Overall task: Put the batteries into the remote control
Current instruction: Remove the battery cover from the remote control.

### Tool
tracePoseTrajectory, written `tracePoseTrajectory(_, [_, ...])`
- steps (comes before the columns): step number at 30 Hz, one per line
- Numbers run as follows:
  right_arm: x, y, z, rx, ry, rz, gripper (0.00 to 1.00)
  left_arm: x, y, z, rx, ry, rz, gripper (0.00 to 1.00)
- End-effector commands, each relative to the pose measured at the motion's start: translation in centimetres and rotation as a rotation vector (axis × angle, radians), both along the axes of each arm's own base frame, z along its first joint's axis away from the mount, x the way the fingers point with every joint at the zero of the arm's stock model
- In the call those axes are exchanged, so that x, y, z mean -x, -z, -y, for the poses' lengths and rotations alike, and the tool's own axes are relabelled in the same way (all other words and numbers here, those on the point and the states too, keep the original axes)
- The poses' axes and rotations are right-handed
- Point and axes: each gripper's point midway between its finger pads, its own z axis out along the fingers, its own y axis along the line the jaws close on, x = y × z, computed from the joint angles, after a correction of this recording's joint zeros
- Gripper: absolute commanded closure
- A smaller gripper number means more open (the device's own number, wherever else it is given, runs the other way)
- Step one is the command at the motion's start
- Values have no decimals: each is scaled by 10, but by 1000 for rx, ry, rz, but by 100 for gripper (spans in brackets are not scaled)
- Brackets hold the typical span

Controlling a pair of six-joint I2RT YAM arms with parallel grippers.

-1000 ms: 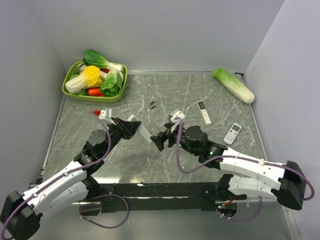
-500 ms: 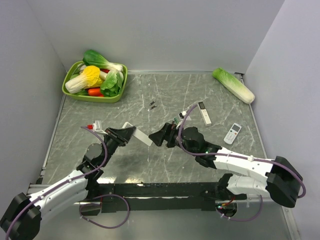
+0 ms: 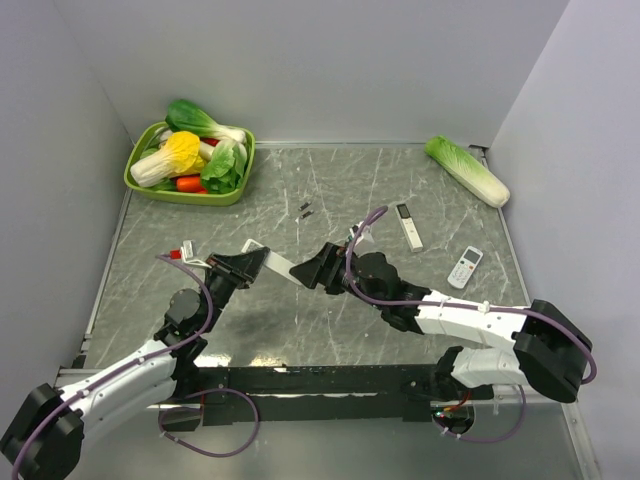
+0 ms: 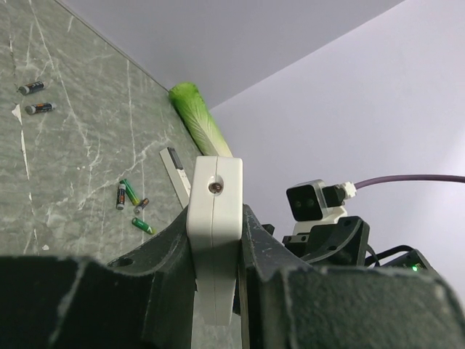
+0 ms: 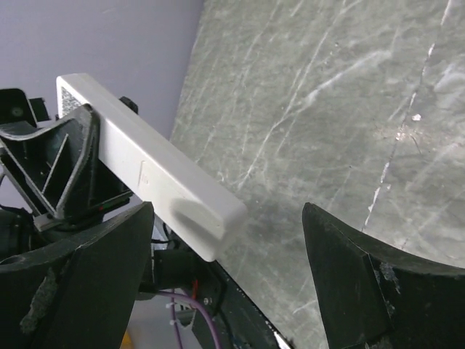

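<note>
My left gripper (image 3: 262,262) is shut on the long slim white remote control (image 3: 281,268) and holds it above the table, its free end pointing right. In the left wrist view the remote (image 4: 214,190) stands clamped between both fingers (image 4: 156,280). My right gripper (image 3: 306,272) is open and empty just at that free end. In the right wrist view the remote (image 5: 149,174) reaches in between the spread fingers (image 5: 80,283), close to the left one. Two green and two dark batteries (image 4: 129,192) lie close together on the table in the left wrist view. They are hidden behind my right arm in the top view.
Two tiny dark cells (image 3: 305,208) lie mid-table. A white remote with a black end (image 3: 408,225) and a short buttoned remote (image 3: 464,267) lie to the right. A green tray of vegetables (image 3: 140,180) stands back left, a cabbage (image 3: 466,170) back right.
My right gripper has moved left and down to the remote's free end. My left gripper has shifted a little with the remote, still shut on it.
</note>
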Motion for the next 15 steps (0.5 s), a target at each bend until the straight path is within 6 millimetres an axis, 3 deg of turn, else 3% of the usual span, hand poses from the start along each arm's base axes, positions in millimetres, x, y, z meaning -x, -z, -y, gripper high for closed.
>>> tracePoseTrajectory(1, [-3, -44, -18, -112, -29, 65, 11, 0, -23, -2, 56, -6, 61, 99])
tracePoseTrajectory(15, [-7, -45, -29, -122, -24, 43, 20, 4, -29, -1, 50, 6, 94, 99])
